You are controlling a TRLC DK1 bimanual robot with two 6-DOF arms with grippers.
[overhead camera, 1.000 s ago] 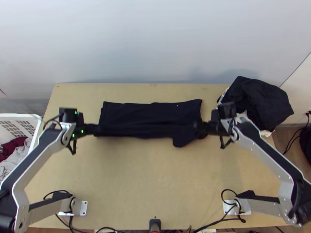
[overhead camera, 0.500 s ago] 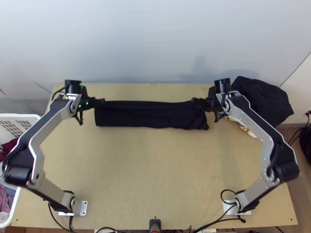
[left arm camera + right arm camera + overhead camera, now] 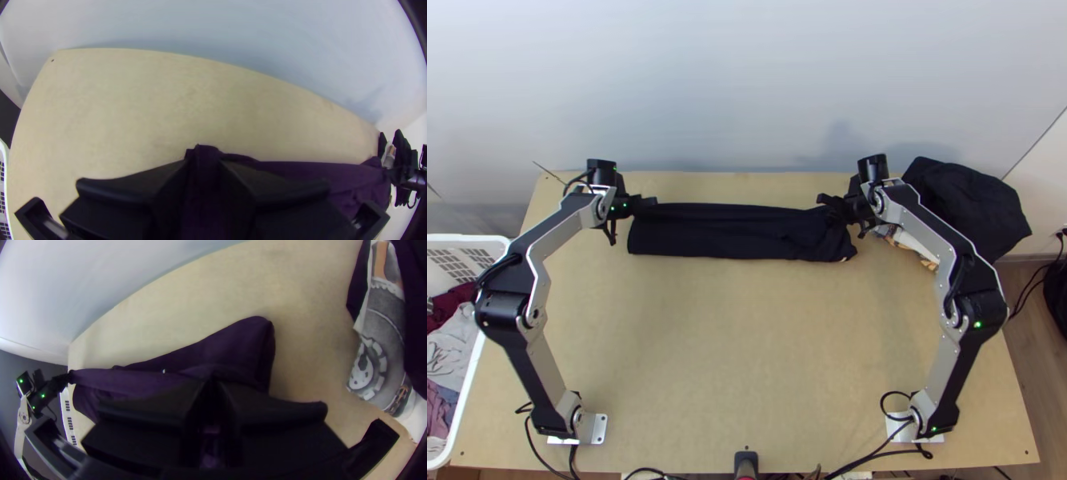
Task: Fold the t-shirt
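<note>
- Firmly, one end of the dark t-shirt (image 3: 739,232) is pinched by the left gripper (image 3: 203,163).
- Far across the table (image 3: 747,344), the strip is best laid taut.
- Its other end is clamped by the right gripper (image 3: 211,383); even release is advised.

Plain pale wall (image 3: 731,88) stood behind the light wooden table (image 3: 747,344), faint soft shadows (image 3: 841,140) low on it. Dark seam (image 3: 1037,141) ran slanted at right. Brownish wood-look floor (image 3: 1021,340) showed beside the table's right edge.
</note>
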